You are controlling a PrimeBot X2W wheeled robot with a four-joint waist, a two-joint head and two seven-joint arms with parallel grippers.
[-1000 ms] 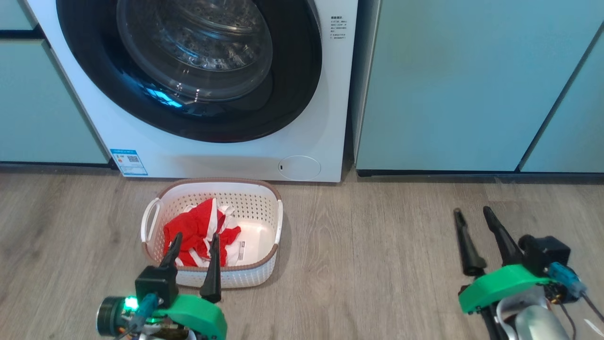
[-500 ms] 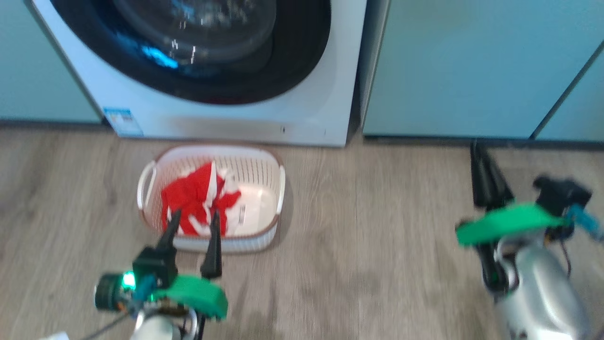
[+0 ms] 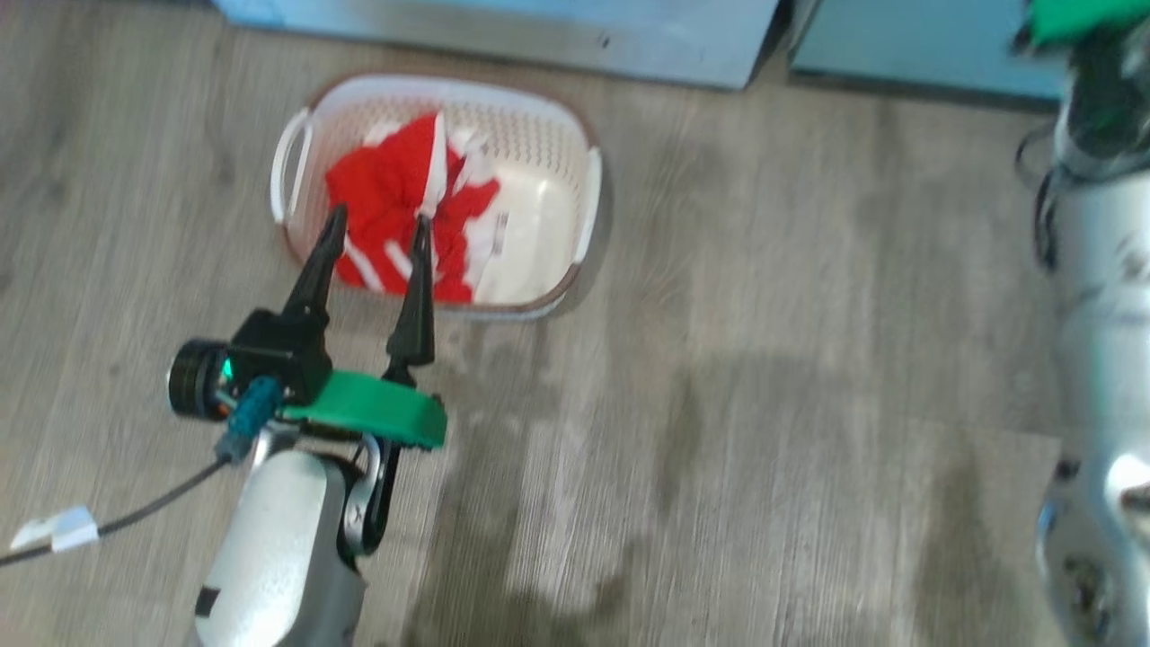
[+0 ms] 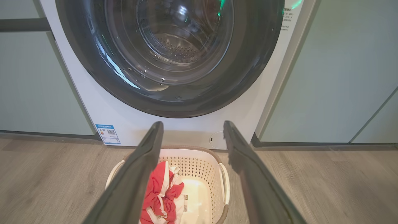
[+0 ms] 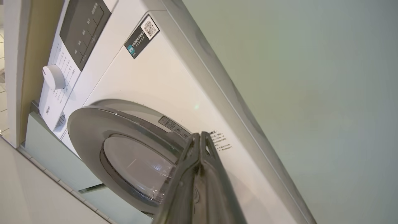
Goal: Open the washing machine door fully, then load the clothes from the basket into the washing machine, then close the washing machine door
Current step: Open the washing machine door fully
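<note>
The basket (image 3: 557,153) stands on the floor before the washing machine (image 4: 130,124), with the red and white clothes (image 3: 395,193) bundled in its left half. My left gripper (image 3: 379,220) hovers open over the basket's near rim, nothing between its fingers; its wrist view looks past the basket (image 4: 199,158) and clothes (image 4: 161,193) at the washing machine door (image 4: 169,56), which stands partly open. My right gripper (image 5: 199,135) is shut on nothing, raised with its tips beside the right rim of the door (image 5: 124,161); whether they touch it I cannot tell.
Pale teal cabinets (image 4: 335,77) flank the machine on both sides. The control panel with a white dial (image 5: 53,77) is above the door. My right forearm (image 3: 1096,270) rises along the head view's right edge. Open wood floor (image 3: 764,359) lies right of the basket.
The head camera has tilted down, so the door has left its view. My right gripper has shut and risen toward the door. The left gripper stays open over the basket.
</note>
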